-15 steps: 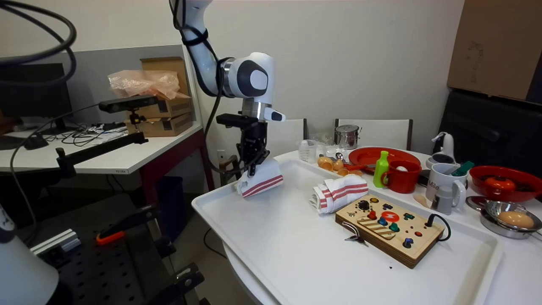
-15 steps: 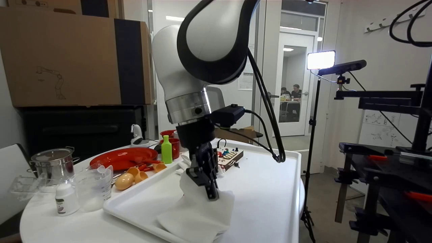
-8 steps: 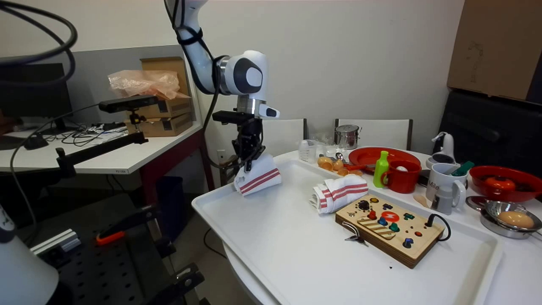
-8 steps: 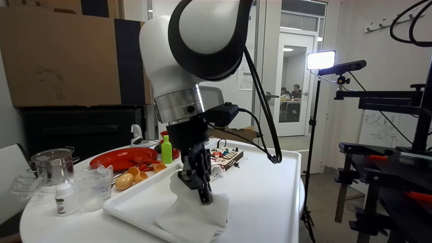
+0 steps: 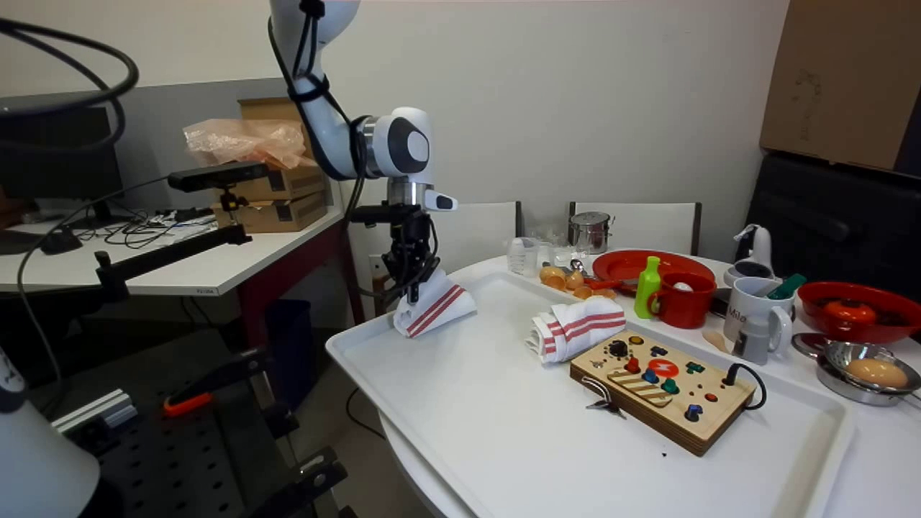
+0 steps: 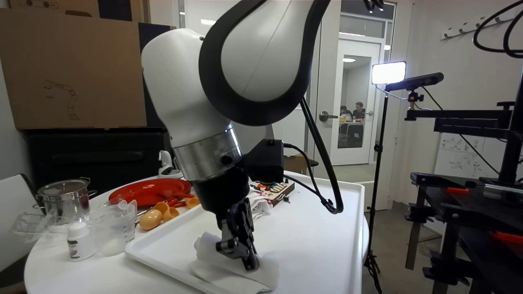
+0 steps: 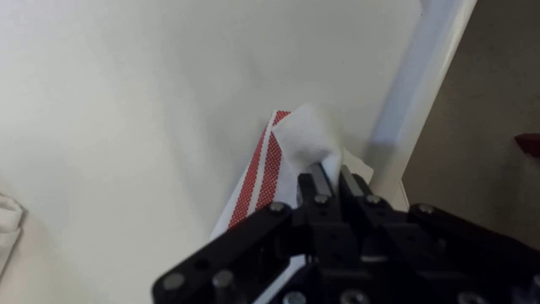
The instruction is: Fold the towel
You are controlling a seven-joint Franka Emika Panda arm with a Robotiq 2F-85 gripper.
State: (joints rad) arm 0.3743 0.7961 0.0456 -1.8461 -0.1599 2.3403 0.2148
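Wrist view: one tool point(image 7: 334, 179), two fingers point(image 7: 320, 182) nearly together, seemingly pinching one towel point(image 7: 291, 169).

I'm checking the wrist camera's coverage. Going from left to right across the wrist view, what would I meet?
Folded white cloth, cut off at the left edge → red-striped towel → tray rim → dark red object at the right edge, too cropped to identify. The pincer is left out: it overlaps the towel.

Two striped towels point(image 5: 439, 309) — one gripper point(image 7: 331, 172), one tray point(image 5: 460, 403), one green bottle point(image 5: 649, 289)
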